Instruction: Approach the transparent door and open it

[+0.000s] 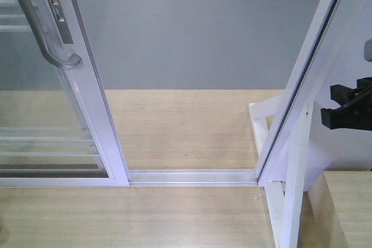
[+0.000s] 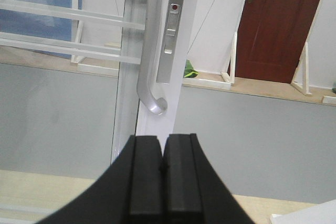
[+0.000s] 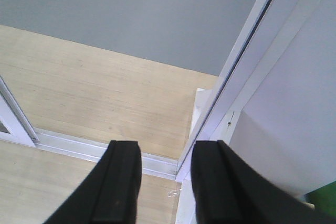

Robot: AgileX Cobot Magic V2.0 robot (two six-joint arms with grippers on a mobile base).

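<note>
The left black tool (image 2: 163,177) is clenched, its two flat pads pressed together with nothing between them. It sits just below the lower end of the curved silver-grey pull handle (image 2: 150,72), apart from it, and in line with the white stile behind.

That handle belongs to the tall transparent sliding door in a white frame (image 1: 87,85), whose thin white horizontal bars (image 2: 73,17) cross the glass to the left of the stile. A narrow silver lock plate with a small red dot (image 2: 172,30) runs along the stile beside the handle.

The right black tool (image 3: 160,182) is released, its pads standing well apart over the pale aluminium floor track (image 3: 94,148). In the front view it shows as a black shape at the right edge (image 1: 349,108), near the white fixed frame post (image 1: 308,79).

The door stands at the left of the front view, with an open gap between its stile and the right post. Through the gap lie the light wooden floor (image 1: 186,126) and a grey floor area (image 1: 192,33) beyond. In the left wrist view a dark red wooden door (image 2: 275,22) stands in the far white wall.
</note>
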